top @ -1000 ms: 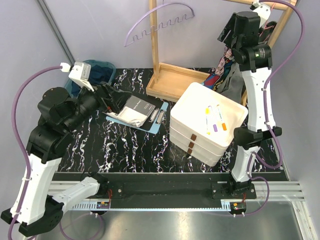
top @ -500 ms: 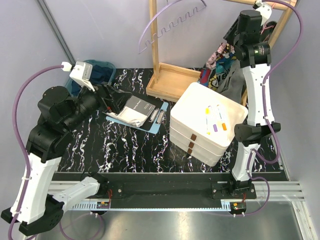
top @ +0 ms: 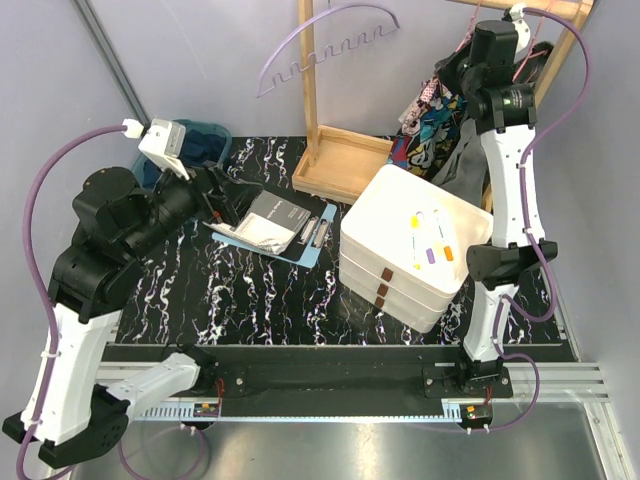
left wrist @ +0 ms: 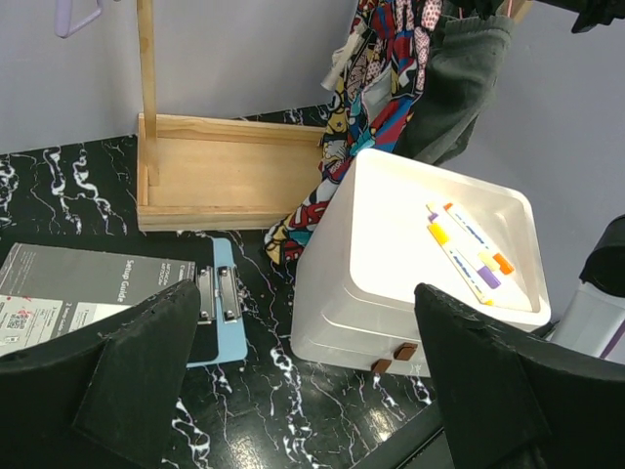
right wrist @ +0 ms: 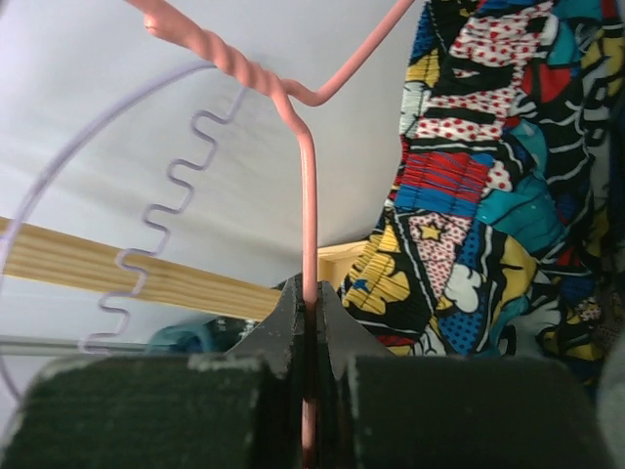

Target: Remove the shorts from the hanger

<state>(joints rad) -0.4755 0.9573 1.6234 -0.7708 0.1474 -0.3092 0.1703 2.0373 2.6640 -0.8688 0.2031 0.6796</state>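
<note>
Right gripper (right wrist: 311,293) clamped on pink hanger (right wrist: 309,195); graffiti-print shorts (right wrist: 488,195) hang downward; left gripper (left wrist: 303,293) apart

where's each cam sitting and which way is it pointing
Top external: above and behind, looking down on the table; left arm and right arm show.
Left wrist: over the table's left, facing the white bins and graffiti shorts; open left tool at the bottom.
Right wrist: high up, looking along the right tool, shut on the pink hanger.
Shared: all three show the graffiti shorts.
</note>
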